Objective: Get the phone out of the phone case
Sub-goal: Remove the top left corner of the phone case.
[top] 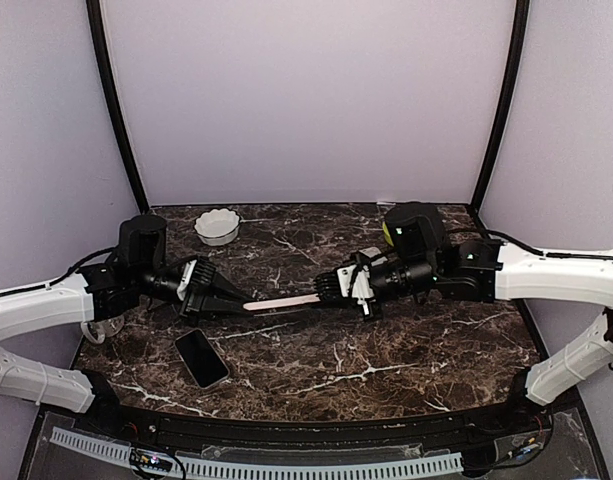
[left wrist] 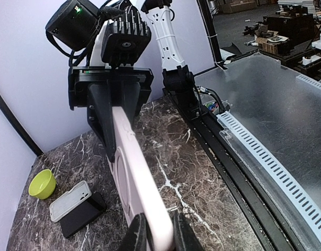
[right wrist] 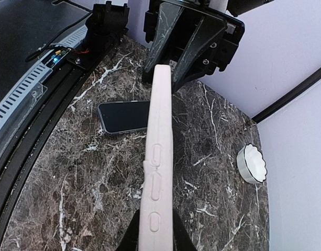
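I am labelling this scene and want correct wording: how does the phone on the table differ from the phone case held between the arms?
Colour: the phone is black; the phone case pale pink.
Pose: the phone lies flat on the table; the phone case hangs on edge in the air.
Contact: nothing touches the phone; the left end effector and right end effector grip the ends of the phone case.
Both are slim rounded rectangles.

Phone (top: 201,358) on table (top: 386,350), before case (top: 284,301)
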Robot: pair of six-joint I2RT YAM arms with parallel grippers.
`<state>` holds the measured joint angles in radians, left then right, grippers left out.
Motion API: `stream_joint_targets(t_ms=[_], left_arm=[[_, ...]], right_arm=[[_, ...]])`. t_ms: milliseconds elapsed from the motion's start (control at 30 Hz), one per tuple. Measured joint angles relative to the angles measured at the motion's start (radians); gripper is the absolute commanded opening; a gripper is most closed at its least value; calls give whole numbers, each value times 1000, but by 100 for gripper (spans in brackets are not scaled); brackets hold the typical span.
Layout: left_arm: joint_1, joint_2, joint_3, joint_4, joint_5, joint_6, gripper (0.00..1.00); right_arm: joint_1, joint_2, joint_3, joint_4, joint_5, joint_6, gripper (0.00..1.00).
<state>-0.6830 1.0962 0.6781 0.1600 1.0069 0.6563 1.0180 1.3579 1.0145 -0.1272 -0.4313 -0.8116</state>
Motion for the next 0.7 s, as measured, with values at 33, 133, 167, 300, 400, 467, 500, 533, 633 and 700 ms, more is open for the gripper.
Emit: stream_joint_targets(t_ms=[33, 133, 167, 300, 400, 467, 500, 533, 633, 700], left_arm=[[0, 0, 0, 0, 0, 3, 10], [0, 0, 0, -13, -3, 16, 10], [0, 0, 0, -19, -3, 22, 10], [0, 2, 2, -34, -2, 40, 10], [0, 5, 6, -39, 2, 49, 10], [0, 11, 10, -42, 7, 51, 9], [0, 13, 11, -43, 10, 52, 10], [0, 16, 13, -47, 14, 53, 10], [2, 22, 16, -50, 26, 56, 10], [2, 26, 18, -57, 32, 59, 10]], right_arm=[[2, 0, 1, -2, 7, -7, 0], [12, -1, 2, -2, 37, -40, 0], [18, -2, 2, -3, 45, -47, 0], [33, -9, 2, -6, 83, -89, 0], [39, -16, 0, -5, 102, -114, 0], [43, -20, -1, -5, 118, -136, 0], [46, -21, -2, -5, 125, -147, 0], [49, -23, -2, -6, 132, -158, 0], [57, -27, -5, -5, 150, -183, 0], [62, -29, -5, -5, 161, -195, 0]])
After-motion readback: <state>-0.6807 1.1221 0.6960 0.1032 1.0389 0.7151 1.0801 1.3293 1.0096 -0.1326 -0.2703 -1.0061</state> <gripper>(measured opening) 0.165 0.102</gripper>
